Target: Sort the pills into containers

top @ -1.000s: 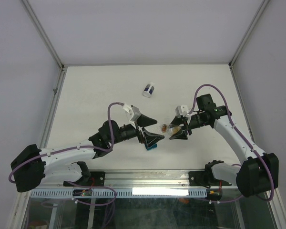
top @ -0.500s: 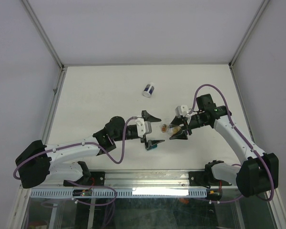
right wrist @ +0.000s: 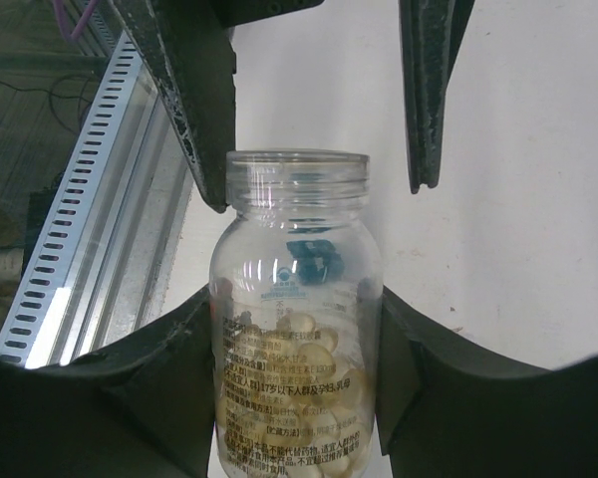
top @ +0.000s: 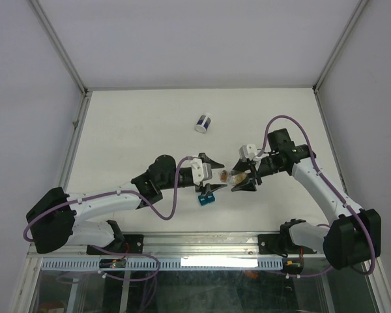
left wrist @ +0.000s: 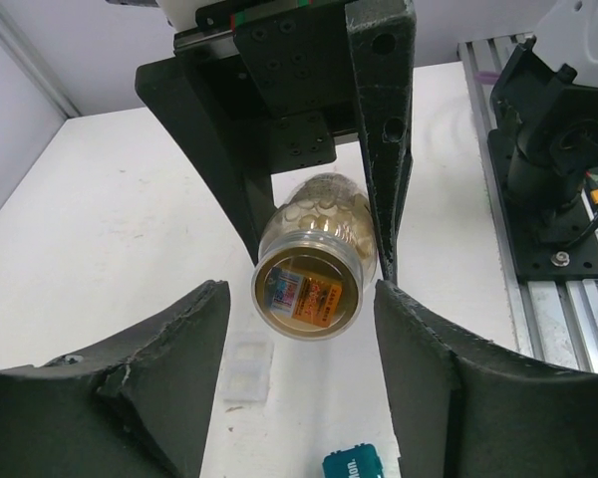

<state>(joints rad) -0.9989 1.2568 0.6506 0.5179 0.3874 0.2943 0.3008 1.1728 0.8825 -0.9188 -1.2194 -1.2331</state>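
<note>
A clear bottle (top: 227, 175) (right wrist: 294, 329) lies sideways in the air with my right gripper (top: 236, 176) (right wrist: 294, 299) shut on its body. Pale amber pills (right wrist: 299, 398) (left wrist: 324, 204) fill its lower part. Its capped mouth points at my left gripper (top: 216, 176) (left wrist: 299, 289), which is open with one finger on each side of the neck. One finger is almost at the rim and the other stands apart. A tiny see-through container (left wrist: 247, 370) lies on the table below.
A small teal block (top: 205, 199) (left wrist: 364, 465) sits on the table just under the left gripper. A white jar with a dark-blue band (top: 203, 122) lies farther back. The metal rail and arm bases (left wrist: 553, 229) run along the near edge.
My left arm has reached to the right, bringing its fingers around the bottle's mouth, and its jaws have narrowed. The right arm and bottle have stayed put.
</note>
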